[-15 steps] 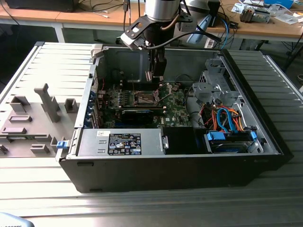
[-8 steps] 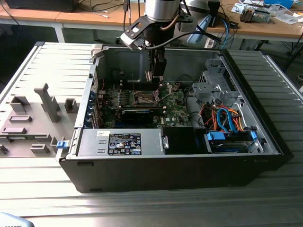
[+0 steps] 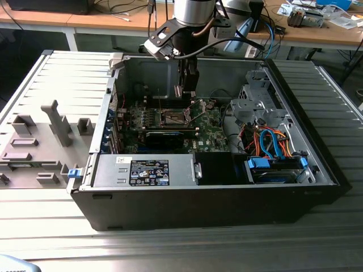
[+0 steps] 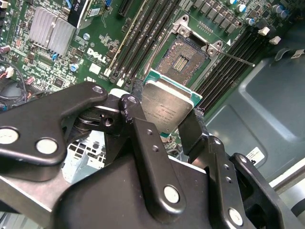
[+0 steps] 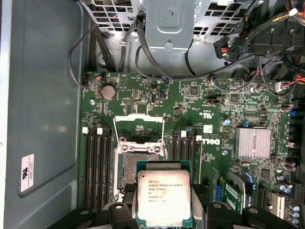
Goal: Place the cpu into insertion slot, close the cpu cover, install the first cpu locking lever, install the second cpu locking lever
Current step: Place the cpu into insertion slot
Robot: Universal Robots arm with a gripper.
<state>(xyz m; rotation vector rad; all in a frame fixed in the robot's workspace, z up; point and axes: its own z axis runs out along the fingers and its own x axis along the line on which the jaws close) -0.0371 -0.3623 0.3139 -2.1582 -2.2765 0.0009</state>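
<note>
Gripper point(image 4: 164, 125) and chip over the open socket. The two black fingers point(image 4: 143, 138) are clenched on the cpu point(image 4: 167, 107), one on each of two opposite edges. The chip's silvery printed face is turned toward both wrist cameras, and its green-and-tan rim shows around it. In the first wrist view the cpu point(image 5: 163, 198) sits between the finger links and overlaps the near edge of the insertion slot point(image 5: 138, 164), so it is held above the slot and is not seated.

In the second wrist view the insertion slot point(image 4: 183, 59) lies just beyond the chip, its dark pin field uncovered within the silvery rim. The cpu cover point(image 5: 138, 125) appears to stand swung up at the slot's far side, though its angle is hard to judge. A thin locking lever point(image 4: 233, 57) sticks out beside the socket. Rows of memory slots point(image 5: 97, 162) flank the socket on the green circuit board point(image 5: 209, 143), and a finned heat sink point(image 5: 252, 143) lies farther off.

In the exterior view the gripper point(image 3: 187, 90) reaches down into the open computer case point(image 3: 198, 198), which rests on a ribbed metal table point(image 3: 170, 249).
</note>
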